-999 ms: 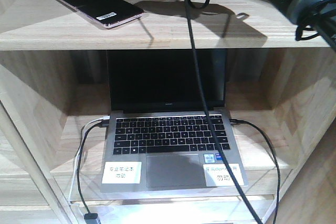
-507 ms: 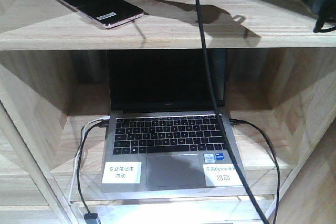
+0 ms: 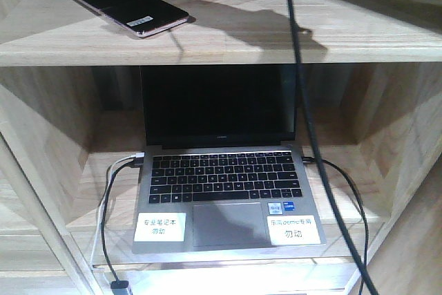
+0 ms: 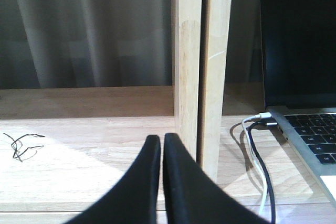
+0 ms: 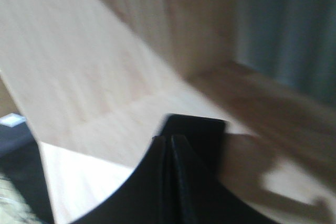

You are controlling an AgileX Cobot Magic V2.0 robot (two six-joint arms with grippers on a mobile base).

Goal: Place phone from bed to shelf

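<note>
Phone [image 3: 128,7] lies flat on the shelf [image 3: 276,36], toward its left end and close to the front edge, set at a diagonal. Glossy black face up, rose-gold edge and white sticker toward the front. Nothing touches it; it sits fully on the board with no overhang that I can see.

Lower compartment: grey laptop [image 3: 224,191] open, screen dark, two white labels on the palm rest. Black cable [image 3: 324,191] hangs down across the front view from above, passing in front of the shelf edge and laptop. Only a shadow falls on the shelf top at centre right; no arm body shows in the front view.

Left gripper [image 4: 160,148]: jaws closed together, nothing between them. It is low in a neighbouring compartment, left of the wooden upright [image 4: 202,72], laptop visible beyond it to the right.

Right gripper [image 5: 172,142]: view is blurred; jaws appear pressed together and empty, though a dark block just behind the tips is too smeared to identify. It faces pale wood surfaces.

Bed not in any view.

Status, judged: the transfer looks complete, phone resting on shelf and released. What remains seems to be only clearing the arms away from the unit without snagging the hanging cable.
</note>
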